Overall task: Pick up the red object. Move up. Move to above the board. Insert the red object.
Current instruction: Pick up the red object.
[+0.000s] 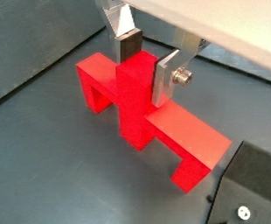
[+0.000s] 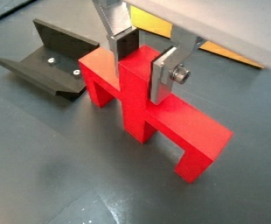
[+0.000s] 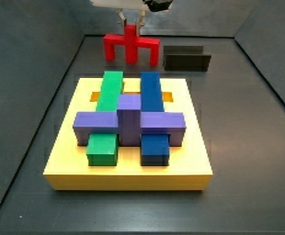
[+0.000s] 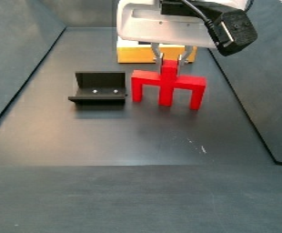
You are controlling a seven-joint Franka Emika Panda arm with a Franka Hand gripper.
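Gripper [image 2: 146, 61] is closing its silver fingers [image 2: 165, 77] around the central post of the red object [image 2: 162, 114], which is standing on the dark floor at upper centre in a side view, beside the fixture [image 4: 100, 90], beyond the board [image 3: 132, 165].

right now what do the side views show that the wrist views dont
Only a side view shows the board in full, with its green, blue and purple blocks and empty orange slot. Only the wrist views show the fingers close up, their pads either side of the red object's central post. Both kinds show the gripper at that post, the red object standing on its legs on the floor, and the fixture beside it.
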